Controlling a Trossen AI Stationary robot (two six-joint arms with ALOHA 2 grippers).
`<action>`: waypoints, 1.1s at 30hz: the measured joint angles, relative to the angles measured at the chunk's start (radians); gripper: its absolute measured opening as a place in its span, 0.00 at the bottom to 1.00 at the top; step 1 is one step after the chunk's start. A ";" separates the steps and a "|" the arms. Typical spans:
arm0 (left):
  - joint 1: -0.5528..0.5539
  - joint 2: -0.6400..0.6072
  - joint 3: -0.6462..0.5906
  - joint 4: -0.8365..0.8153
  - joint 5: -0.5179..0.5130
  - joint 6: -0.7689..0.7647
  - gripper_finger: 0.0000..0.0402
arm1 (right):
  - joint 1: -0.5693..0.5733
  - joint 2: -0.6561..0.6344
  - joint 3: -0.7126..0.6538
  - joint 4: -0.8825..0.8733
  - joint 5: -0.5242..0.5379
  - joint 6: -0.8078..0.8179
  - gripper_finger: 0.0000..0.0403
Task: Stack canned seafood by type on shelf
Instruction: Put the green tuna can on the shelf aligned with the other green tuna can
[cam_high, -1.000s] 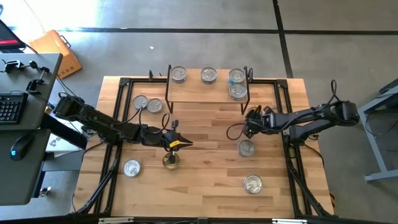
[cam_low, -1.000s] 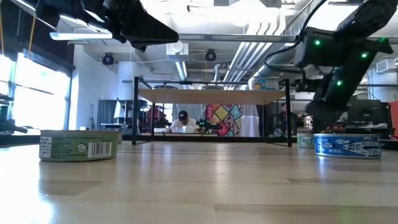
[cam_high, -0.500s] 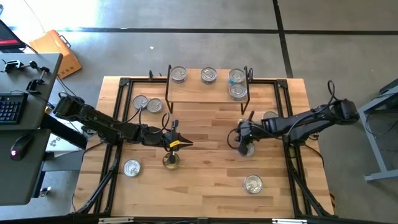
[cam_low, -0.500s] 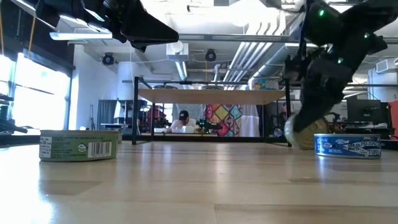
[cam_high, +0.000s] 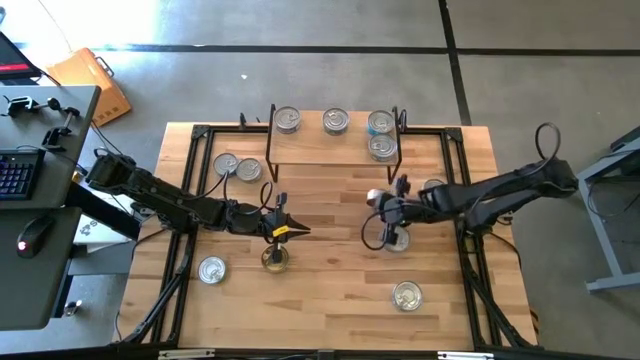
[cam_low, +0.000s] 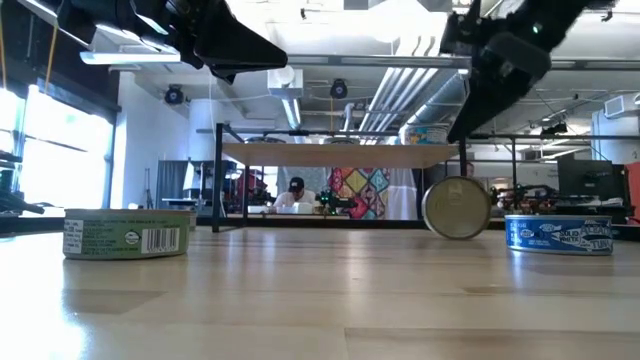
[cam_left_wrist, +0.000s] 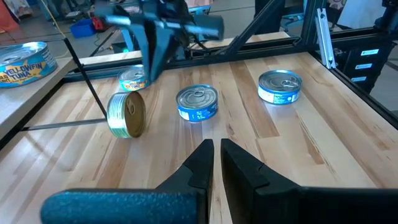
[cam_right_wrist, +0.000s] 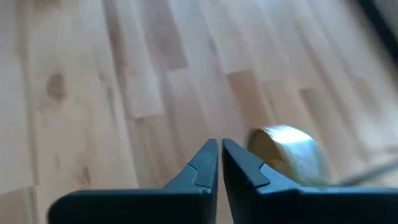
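Left gripper (cam_high: 283, 230) waits pinched shut and empty above a tin (cam_high: 274, 258) near the table's (cam_high: 330, 300) middle. Right gripper (cam_right_wrist: 220, 151), fingers closed on nothing, hangs right of centre over a gold tin (cam_low: 457, 208) standing on edge, apparently a missed pick. Next: open wide, regrasp, lift to the shelf (cam_high: 330, 148) at the far edge.

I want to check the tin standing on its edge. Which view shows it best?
The left wrist view: the tin on edge shows lid and side unobstructed. Low view shows one round face; right wrist view blurs it; from above the right arm partly hides it.
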 joint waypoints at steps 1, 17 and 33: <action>0.000 0.000 0.000 0.000 0.000 0.000 0.05 | -0.007 0.000 0.029 -0.050 0.001 -0.006 0.07; -0.007 0.000 0.000 -0.002 0.004 -0.019 0.05 | -0.188 0.000 -0.092 -0.121 -0.113 -0.131 0.61; -0.007 0.000 0.000 0.000 0.004 -0.020 0.05 | -0.188 0.000 -0.285 0.343 -0.153 -0.163 0.61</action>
